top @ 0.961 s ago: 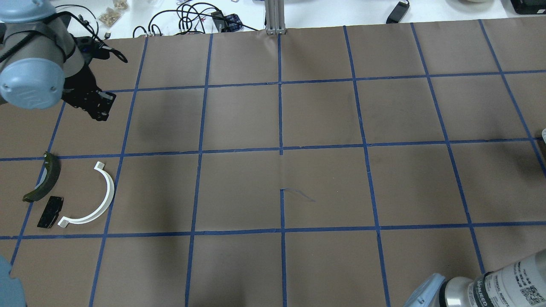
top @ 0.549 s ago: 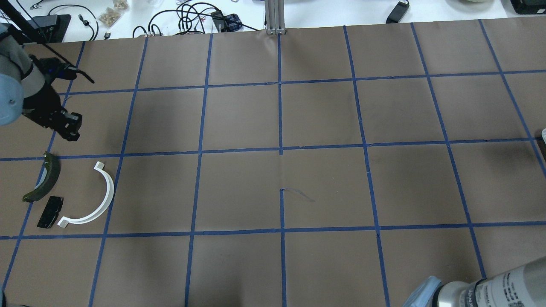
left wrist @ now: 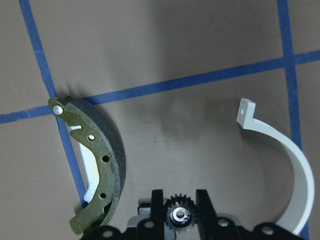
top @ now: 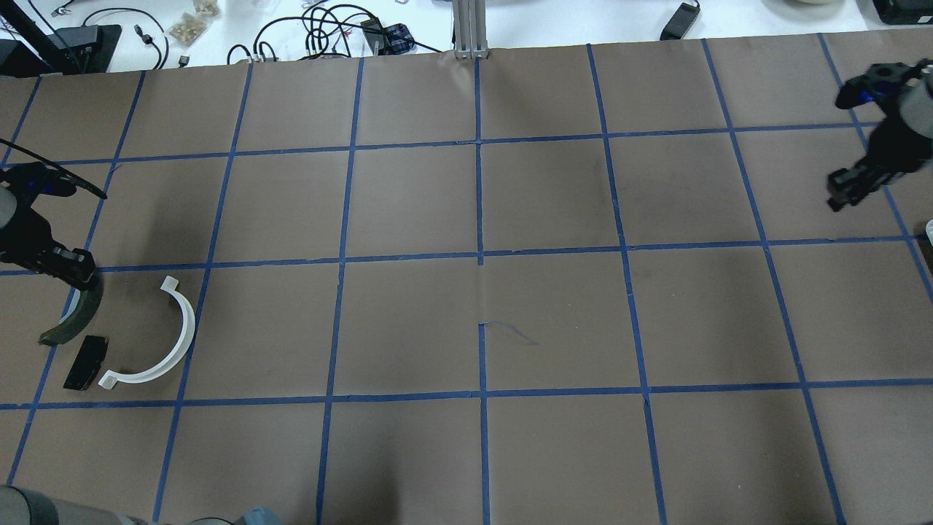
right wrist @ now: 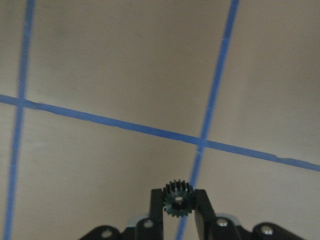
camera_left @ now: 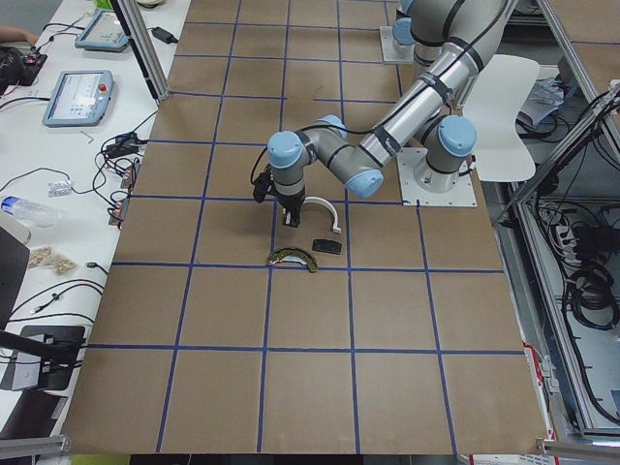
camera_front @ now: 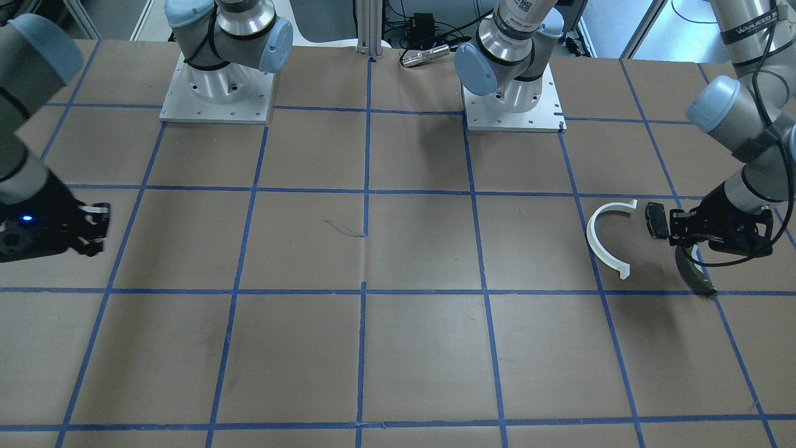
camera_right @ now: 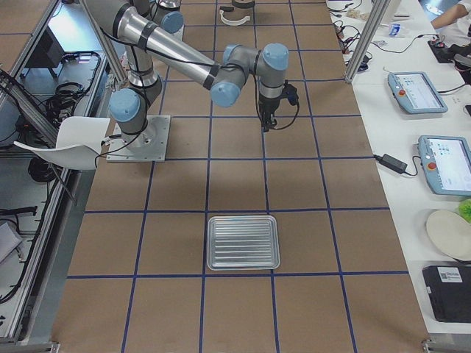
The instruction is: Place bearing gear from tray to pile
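My left gripper (top: 75, 272) is shut on a small black bearing gear (left wrist: 178, 216). It hovers over the top end of the dark olive-edged shoe (top: 73, 319) at the pile. The pile also holds a white half-ring arc (top: 168, 286) and a flat black pad (top: 85, 362). In the front view the left gripper (camera_front: 678, 227) sits between the pad (camera_front: 655, 220) and the shoe (camera_front: 695, 275). My right gripper (top: 840, 198) is shut on another black gear (right wrist: 176, 199) above bare paper at the far right. The metal tray (camera_right: 243, 266) shows nothing in it.
Brown paper with a blue tape grid covers the table (top: 481, 321). Cables and small items lie along the far edge (top: 328, 33). The arm bases (camera_front: 217, 93) stand at the robot's side. Tablets and a plate sit on a side bench (camera_right: 441, 162).
My left gripper has moved down and left to the pile, now over the shoe's top end. My right gripper has come into the overhead view at the right edge.
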